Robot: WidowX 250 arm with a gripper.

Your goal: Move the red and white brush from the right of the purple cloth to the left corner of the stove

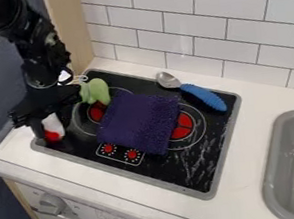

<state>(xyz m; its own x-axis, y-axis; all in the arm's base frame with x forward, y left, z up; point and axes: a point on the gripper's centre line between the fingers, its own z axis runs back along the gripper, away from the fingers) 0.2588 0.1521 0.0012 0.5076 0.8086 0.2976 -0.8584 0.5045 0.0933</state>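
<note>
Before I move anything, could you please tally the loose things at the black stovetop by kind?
Purple cloth: 1
Blue-handled spoon: 1
Green object: 1
Red-and-white object: 1
Total: 4

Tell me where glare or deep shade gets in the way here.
Camera view: a soft sheen on the wall tiles; a bright glint on the spoon's bowl; pale streaks on the black stovetop, glare or smears, I can't tell which; the arm mostly black, its details hard to pick out.
</note>
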